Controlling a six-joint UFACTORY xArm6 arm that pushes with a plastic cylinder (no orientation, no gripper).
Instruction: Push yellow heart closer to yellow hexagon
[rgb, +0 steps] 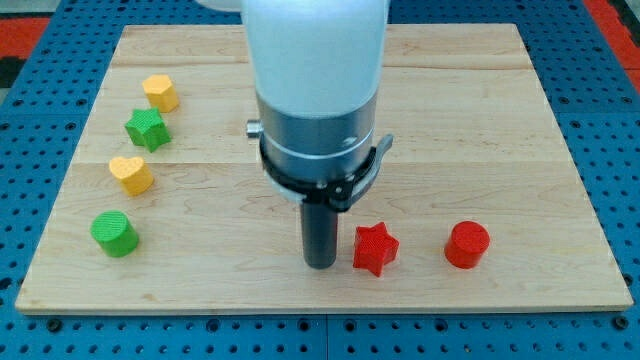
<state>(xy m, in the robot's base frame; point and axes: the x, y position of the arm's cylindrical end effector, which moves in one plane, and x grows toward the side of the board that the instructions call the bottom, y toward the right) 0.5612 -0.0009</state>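
The yellow heart (131, 174) lies at the view's left on the wooden board. The yellow hexagon (160, 93) lies above it, toward the view's top left. A green star (148, 129) sits between the two. My tip (320, 264) stands on the board at the view's bottom centre, far to the right of the yellow heart and just left of a red star (375, 249), close to it.
A green cylinder (115, 234) lies at the view's bottom left, below the yellow heart. A red cylinder (467, 245) lies right of the red star. The arm's white and grey body (318, 90) hides the board's top middle. The board (480, 120) rests on a blue perforated surface.
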